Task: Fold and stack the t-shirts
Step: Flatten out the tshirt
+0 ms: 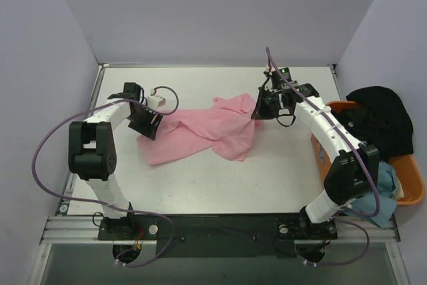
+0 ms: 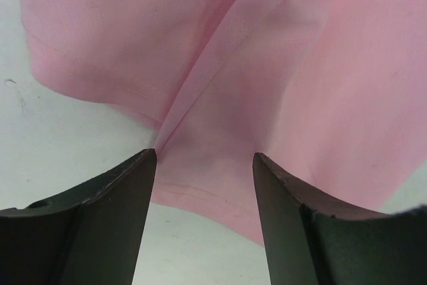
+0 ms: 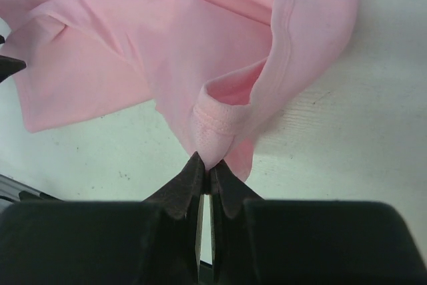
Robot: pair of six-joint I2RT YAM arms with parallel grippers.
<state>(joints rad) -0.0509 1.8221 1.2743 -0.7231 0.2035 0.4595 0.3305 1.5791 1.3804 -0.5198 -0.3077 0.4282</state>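
A light pink t-shirt (image 1: 207,131) lies crumpled across the middle of the white table. My left gripper (image 1: 148,127) is at the shirt's left end. In the left wrist view this gripper (image 2: 203,155) is open, its fingers astride the shirt's hem (image 2: 213,191) just above the table. My right gripper (image 1: 259,113) is at the shirt's far right corner. It (image 3: 208,165) is shut on a pinch of the pink t-shirt's (image 3: 167,45) stitched edge, and the cloth hangs away from the tips. A black t-shirt (image 1: 377,115) and a light blue one (image 1: 383,195) lie in the tub.
An orange plastic tub (image 1: 413,191) stands off the table's right edge, next to the right arm. Purple walls close in the back and both sides. A metal rail (image 1: 220,228) with the arm bases runs along the near edge.
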